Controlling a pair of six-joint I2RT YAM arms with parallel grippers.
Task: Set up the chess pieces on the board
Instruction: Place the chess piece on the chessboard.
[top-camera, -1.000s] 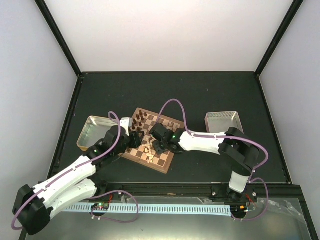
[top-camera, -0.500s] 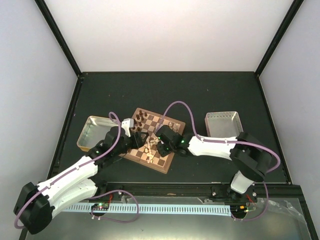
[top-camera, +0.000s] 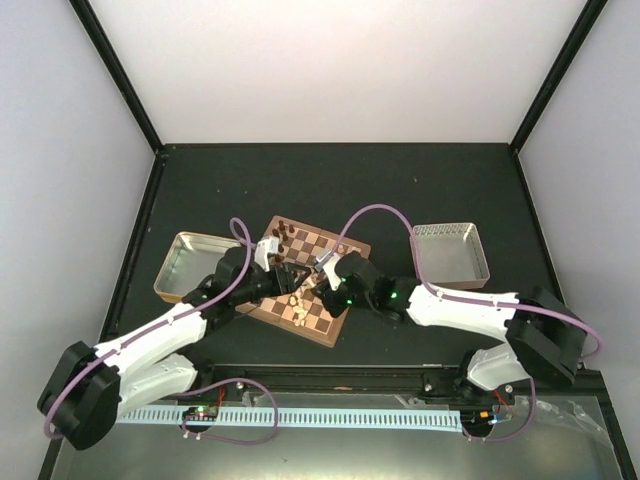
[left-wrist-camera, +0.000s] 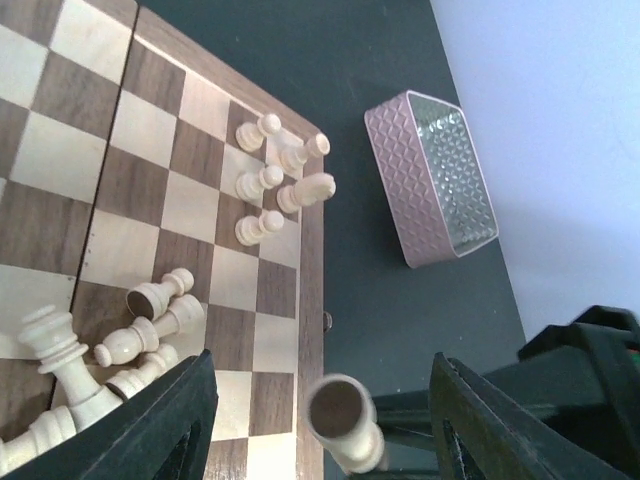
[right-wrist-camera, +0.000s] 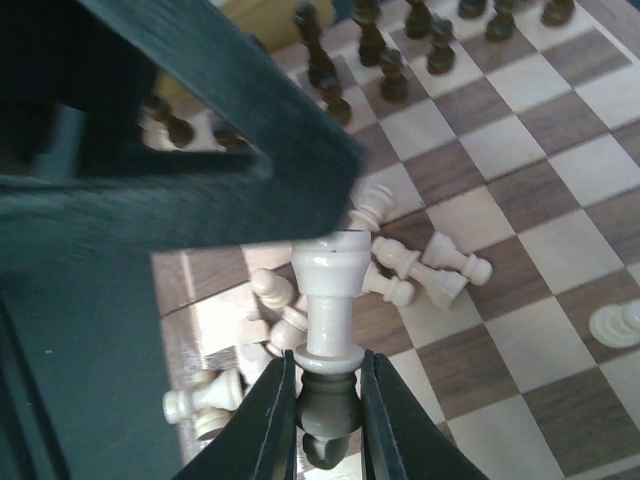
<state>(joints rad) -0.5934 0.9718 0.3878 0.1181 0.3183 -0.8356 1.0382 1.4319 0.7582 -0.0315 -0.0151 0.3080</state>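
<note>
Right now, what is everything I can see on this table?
board: one, brown and tan checks, mid-table.
standing cream pieces: five, near one board corner.
fallen cream pieces: heap, uncounted, on board.
held cream piece: one, above board.
dark pieces: several, brown, along one board edge.
gold tray: one, left of board.
pink tray: one, right of board.
table: one, black.
left gripper: open, over board.
right gripper: shut on held cream piece.
</note>
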